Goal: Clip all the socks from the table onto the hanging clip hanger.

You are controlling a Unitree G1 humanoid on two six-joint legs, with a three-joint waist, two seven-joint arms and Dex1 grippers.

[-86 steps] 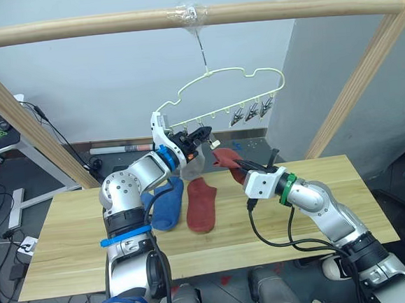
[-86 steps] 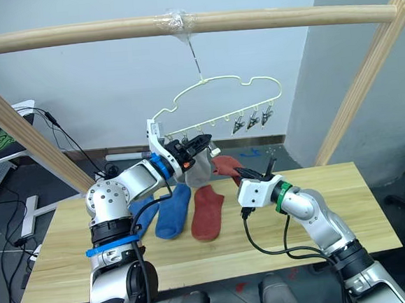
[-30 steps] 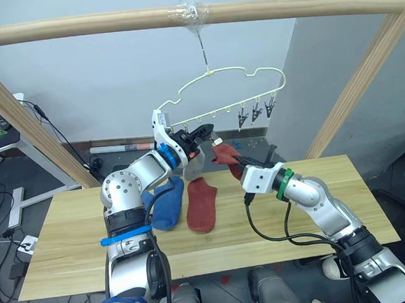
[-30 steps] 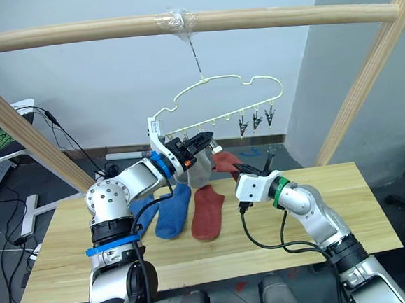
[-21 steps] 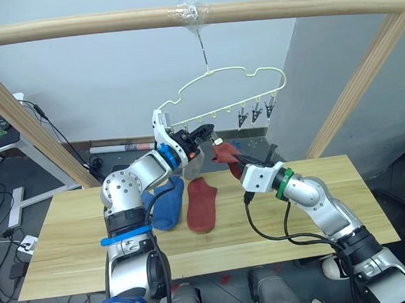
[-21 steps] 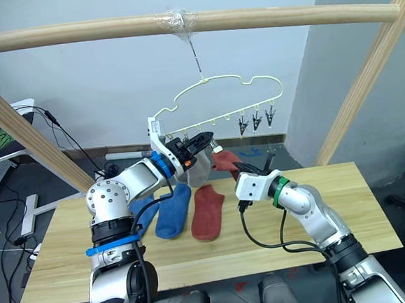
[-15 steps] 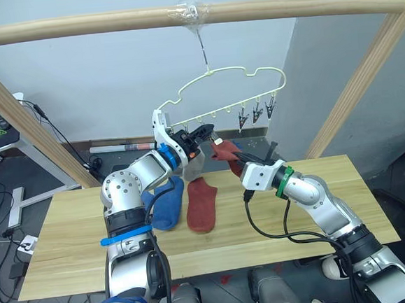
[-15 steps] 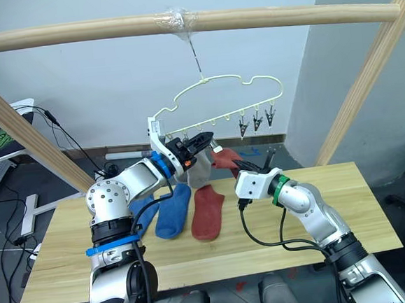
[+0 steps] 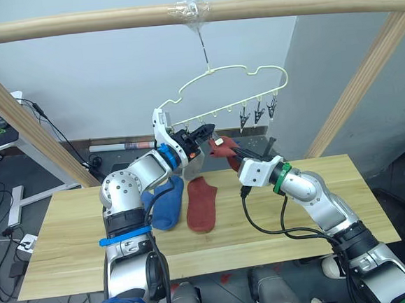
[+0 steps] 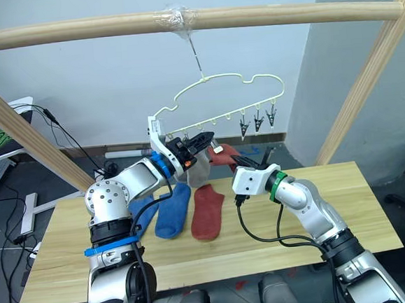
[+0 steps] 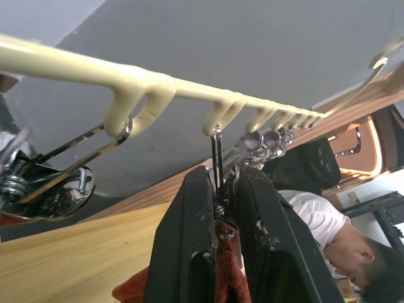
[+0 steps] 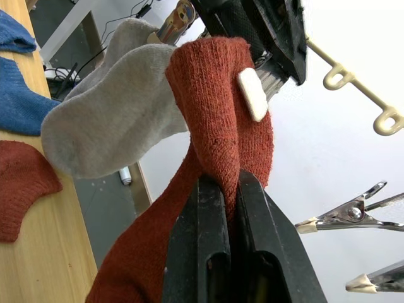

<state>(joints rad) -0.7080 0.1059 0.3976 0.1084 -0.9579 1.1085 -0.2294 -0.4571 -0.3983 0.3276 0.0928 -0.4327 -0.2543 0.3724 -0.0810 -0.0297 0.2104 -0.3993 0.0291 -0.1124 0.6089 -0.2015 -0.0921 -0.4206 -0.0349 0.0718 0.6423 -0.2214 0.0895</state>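
Right wrist view: fingers [image 12: 222, 189] pinching brick-red sock [image 12: 218, 120]

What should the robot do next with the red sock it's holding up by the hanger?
Probably nudge the red sock a bit further into the clip that the left gripper is squeezing, then let that clip close. The right gripper pinches the sock right at that clip, and the grey sock already hangs beside it.

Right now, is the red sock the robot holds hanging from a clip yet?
Cannot tell: right gripper pinches red sock against the clip squeezed by left gripper.
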